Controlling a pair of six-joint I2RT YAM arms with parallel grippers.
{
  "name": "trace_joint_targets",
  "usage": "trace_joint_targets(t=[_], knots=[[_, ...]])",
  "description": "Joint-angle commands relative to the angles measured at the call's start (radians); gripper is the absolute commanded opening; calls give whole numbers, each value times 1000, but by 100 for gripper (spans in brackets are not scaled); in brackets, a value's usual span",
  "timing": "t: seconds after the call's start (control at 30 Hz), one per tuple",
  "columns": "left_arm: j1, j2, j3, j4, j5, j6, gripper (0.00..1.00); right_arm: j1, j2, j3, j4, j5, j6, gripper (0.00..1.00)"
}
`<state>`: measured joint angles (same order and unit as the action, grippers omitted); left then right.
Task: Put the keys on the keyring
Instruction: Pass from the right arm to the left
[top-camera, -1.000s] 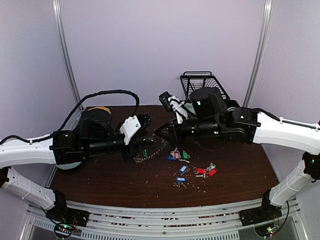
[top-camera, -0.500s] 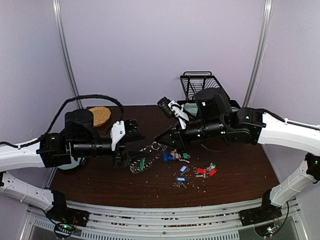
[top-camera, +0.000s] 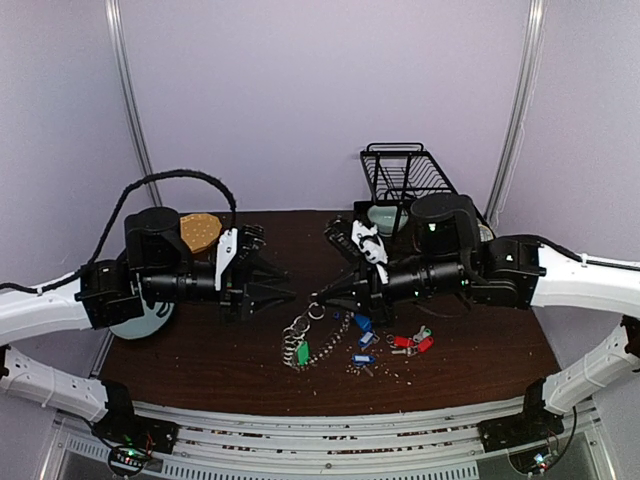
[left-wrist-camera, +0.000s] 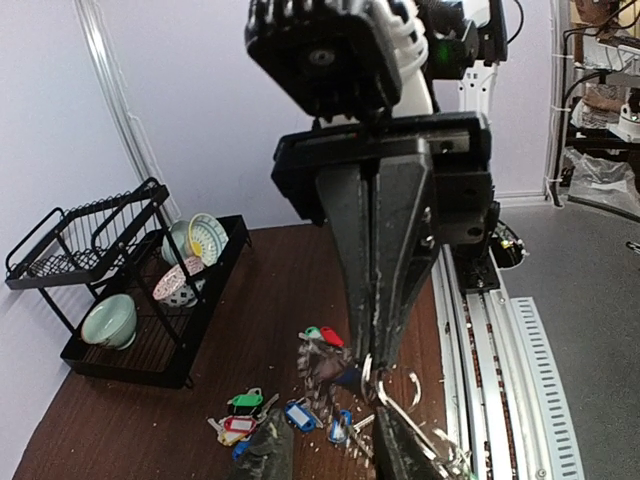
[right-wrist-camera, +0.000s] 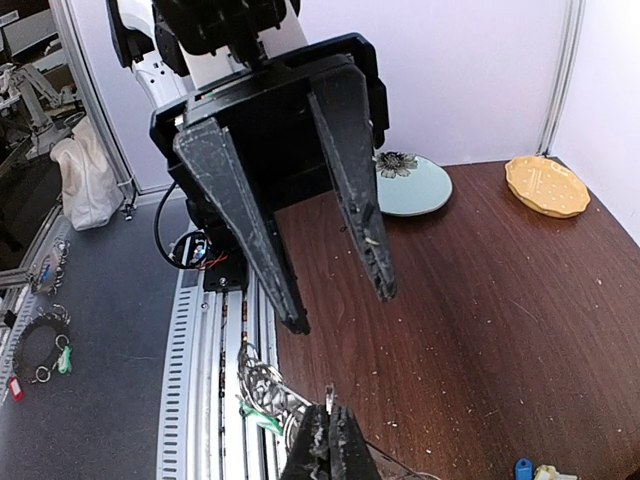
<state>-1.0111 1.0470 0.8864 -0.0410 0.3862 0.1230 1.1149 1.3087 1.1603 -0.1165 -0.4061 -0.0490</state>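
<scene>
Right fingers (top-camera: 317, 297) pinched shut on the top link of the chain-like loop of small silver split rings (top-camera: 300, 335). Loop dangled from them over the middle of the dark brown wooden counter (top-camera: 480, 350), with a green-tagged silver key (top-camera: 303, 350) among its lower links. Could not tell whether the lowest links touched the counter. Left fingers (top-camera: 275, 272) spread wide, holding nothing, tips aimed at the right fingers and just apart from them. Blue-tagged silver keys (top-camera: 362, 323) and red-tagged silver keys (top-camera: 412, 343) lay loose on the counter, just right of the loop. Black wire dish rack (top-camera: 405, 170) stood at the back right; pale blue round plate (top-camera: 135, 322) lay near the left edge.
</scene>
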Motion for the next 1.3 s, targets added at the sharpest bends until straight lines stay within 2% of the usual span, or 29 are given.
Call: trace_joint_targets(t=[0.0,0.07,0.17,0.43,0.63,0.8,0.97,1.27], knots=[[-29,-19,-38,172,82,2,29,10,-36,-19,124,-32,-63,0],[-42,-17,-46,179,82,23,29,12,-34,-21,127,-26,-75,0],[-44,2,-37,159,46,21,22,14,-31,-18,135,-36,-82,0],[-44,41,-11,125,-14,26,20,26,-36,-18,147,-72,-120,0],[-48,55,-2,124,-11,31,12,35,-35,-12,128,-68,-153,0],[-73,51,-21,136,-10,68,17,37,-38,-11,132,-51,-163,0],[-88,51,-17,126,-38,86,4,36,-34,-8,137,-57,-164,0],[-91,24,-32,114,-88,112,0,37,-47,-9,130,-53,-171,0]])
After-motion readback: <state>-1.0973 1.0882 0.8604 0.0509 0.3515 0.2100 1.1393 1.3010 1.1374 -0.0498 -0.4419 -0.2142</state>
